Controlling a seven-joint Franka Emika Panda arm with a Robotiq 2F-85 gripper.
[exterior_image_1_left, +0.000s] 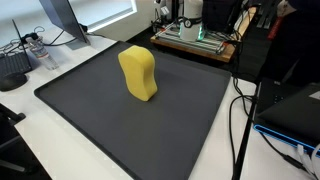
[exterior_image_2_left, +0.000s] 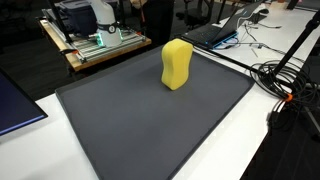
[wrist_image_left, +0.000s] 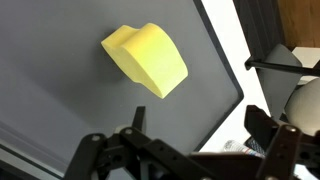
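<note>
a white table (exterior_image_1_left: 62, 62) carries a large dark grey mat (exterior_image_1_left: 100, 115) that fills most of both exterior views. past the mat's far edge stands a wooden tray of lab equipment (exterior_image_2_left: 95, 48) with a green glow inside; any print on it is too small to read. off one far corner of the mat lies an open laptop (exterior_image_2_left: 215, 32), and black cables (exterior_image_2_left: 285, 85) trail beside the mat's side edge.

a yellow foam block (exterior_image_1_left: 139, 74) with a waisted, curved outline stands upright on the mat, in its far half, nearer the tray than the near edge. it is alone on the mat.

in the wrist view the gripper (wrist_image_left: 198, 120) hangs above the mat with its jaws spread wide and empty, the block ahead of them and untouched.
</note>
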